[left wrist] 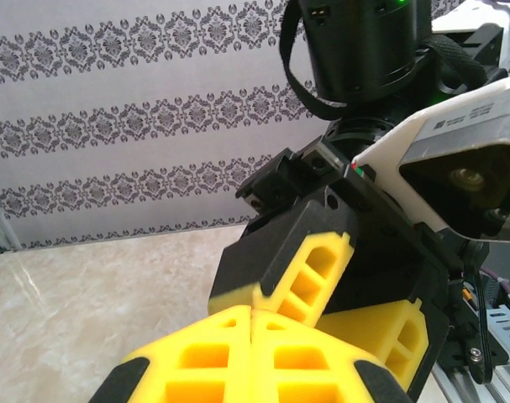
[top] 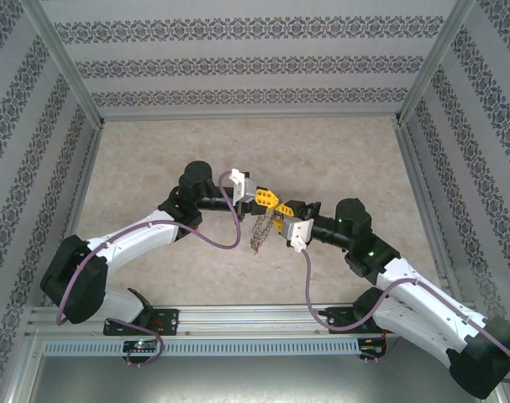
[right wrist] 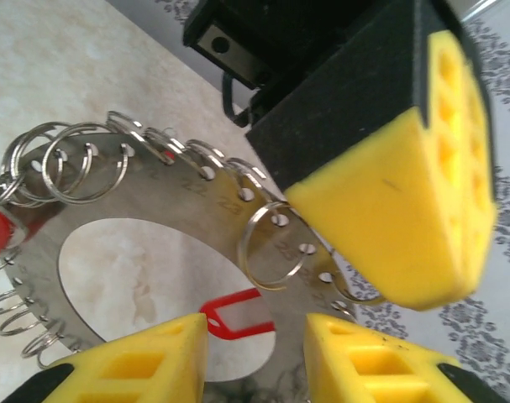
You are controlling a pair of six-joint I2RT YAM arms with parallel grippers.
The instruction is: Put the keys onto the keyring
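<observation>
Over beige tabletop (top: 154, 168), left gripper (top: 275, 203) clamps keyring (right wrist: 162, 197); right gripper (right wrist: 256, 336), jaws parted, faces it.

Our left arm (top: 145, 235) and right arm (top: 423, 294) have white shells and black joints, each trailing a purple cable (top: 211, 241). Our fingers (left wrist: 204, 361) are yellow honeycomb blocks on black mounts. A green light (top: 370, 249) glows on the right arm.
</observation>
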